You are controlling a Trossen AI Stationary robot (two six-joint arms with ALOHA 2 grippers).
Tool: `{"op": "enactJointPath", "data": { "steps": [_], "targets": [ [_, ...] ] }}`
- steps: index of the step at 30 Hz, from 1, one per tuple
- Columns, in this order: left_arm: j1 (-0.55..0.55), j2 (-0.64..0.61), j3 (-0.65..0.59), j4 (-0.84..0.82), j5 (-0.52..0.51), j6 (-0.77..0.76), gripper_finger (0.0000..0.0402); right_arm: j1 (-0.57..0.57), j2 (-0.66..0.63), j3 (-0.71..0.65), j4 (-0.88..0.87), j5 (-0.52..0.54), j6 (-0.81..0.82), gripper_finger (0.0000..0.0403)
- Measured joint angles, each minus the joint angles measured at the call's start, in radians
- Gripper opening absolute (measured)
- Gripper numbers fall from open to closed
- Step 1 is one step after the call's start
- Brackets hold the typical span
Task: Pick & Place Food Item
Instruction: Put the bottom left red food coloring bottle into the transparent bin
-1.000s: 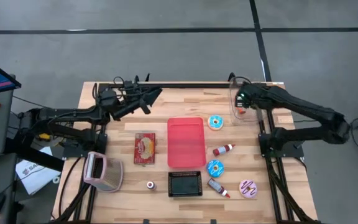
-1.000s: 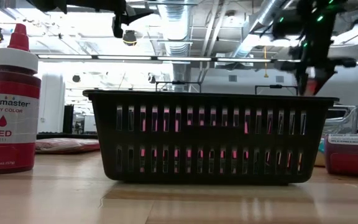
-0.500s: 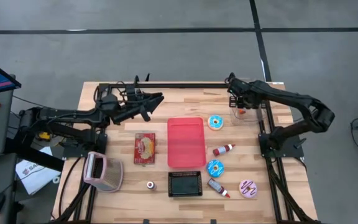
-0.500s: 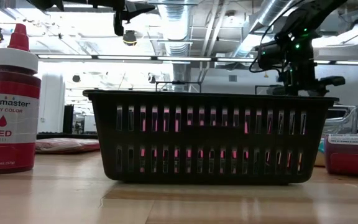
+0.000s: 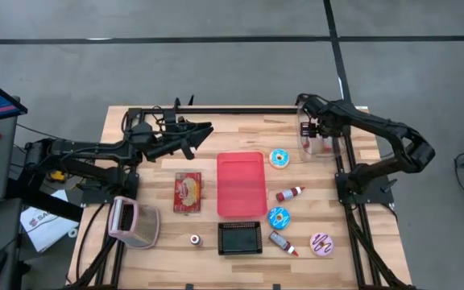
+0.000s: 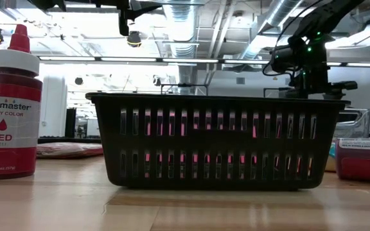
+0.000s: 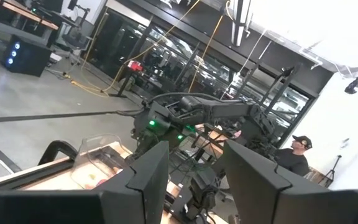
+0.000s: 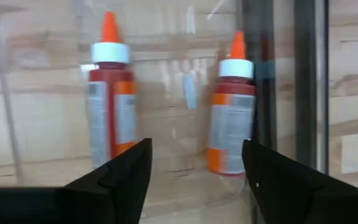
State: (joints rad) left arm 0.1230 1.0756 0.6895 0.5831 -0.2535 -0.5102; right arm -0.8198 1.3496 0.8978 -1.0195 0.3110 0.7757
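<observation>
2 dark arms carry black cables; the right arm (image 5: 377, 129) shows green lights, and its fingers (image 8: 120, 177) are matte black wedges.

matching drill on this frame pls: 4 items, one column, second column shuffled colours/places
Items:
1. tray
2. basket
3. donut at the table's near right corner
4. right claw

Matches:
A. black, slotted
B. above the clear container
C. red, table centre
D. pink icing

Pairs: 1-C, 2-A, 3-D, 4-B
</observation>
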Motion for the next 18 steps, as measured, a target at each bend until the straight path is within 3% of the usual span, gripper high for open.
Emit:
{"op": "enactJointPath", "data": {
  "steps": [4, 9, 13, 18],
  "targets": [
    [0.000, -0.004, 0.000, -0.008, 0.032, 0.003, 0.0149, 0.021, -0.046, 0.000, -0.005, -0.045, -0.014, 0.0254],
    [0.001, -0.004, 0.000, -0.106, 0.080, 0.005, 0.0149, 0.143, -0.169, 0.000, -0.037, -0.089, 0.042, 0.0255],
    [-0.004, -0.003, 0.000, -0.155, 0.090, 0.015, 0.0149, 0.309, -0.293, 0.000, -0.046, -0.146, 0.169, 0.0255],
    [-0.006, -0.003, 0.000, -0.154, 0.093, 0.039, 0.0149, 0.610, -0.397, 0.000, 0.035, -0.207, 0.261, 0.0255]
  ]
}}
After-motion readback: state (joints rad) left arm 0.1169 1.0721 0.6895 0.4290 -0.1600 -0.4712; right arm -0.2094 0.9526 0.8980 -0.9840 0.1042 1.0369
